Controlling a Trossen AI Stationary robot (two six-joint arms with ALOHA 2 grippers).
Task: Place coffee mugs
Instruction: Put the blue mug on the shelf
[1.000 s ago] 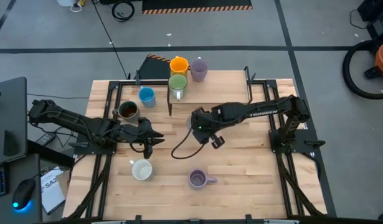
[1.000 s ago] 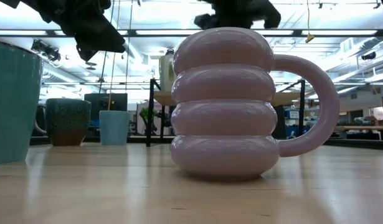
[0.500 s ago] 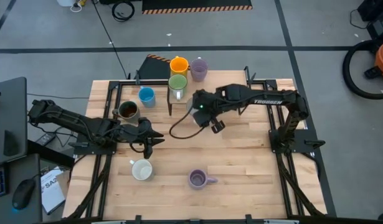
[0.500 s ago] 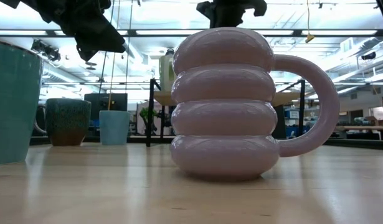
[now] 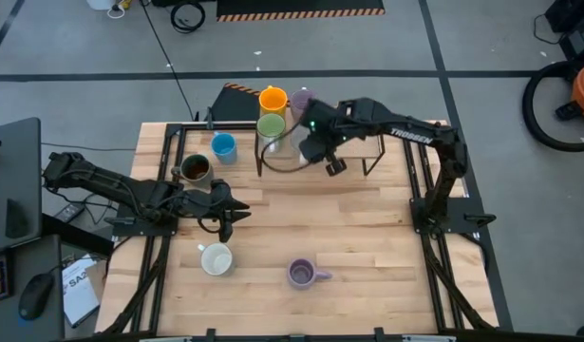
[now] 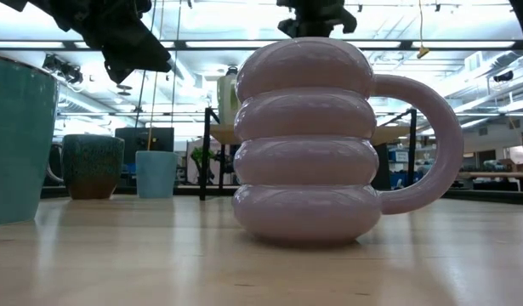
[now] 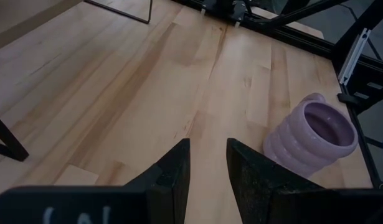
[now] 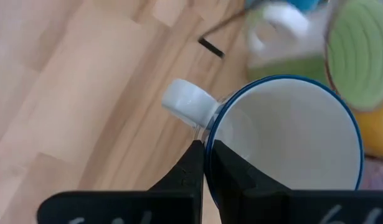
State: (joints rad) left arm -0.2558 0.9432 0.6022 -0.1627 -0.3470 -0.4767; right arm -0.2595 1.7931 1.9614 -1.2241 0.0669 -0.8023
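1. Wooden desk [image 5: 367, 228] fills our overhead picture; mugs cluster at its far edge.
2. We see the right claw [image 8: 203, 163] clenched on the white mug [image 8: 284, 143] rim, beside the green mug [image 5: 271, 126].
3. Our left claw [image 7: 207, 163] hangs released near the ribbed purple mug [image 7: 309, 140].

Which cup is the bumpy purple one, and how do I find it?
Start at the wooden table and go to its near edge, away from the cluster of mugs at the far side. There stands the bumpy purple mug, alone, with only a white mug to its left. It looks like four fat rings stacked up, which no other mug does.
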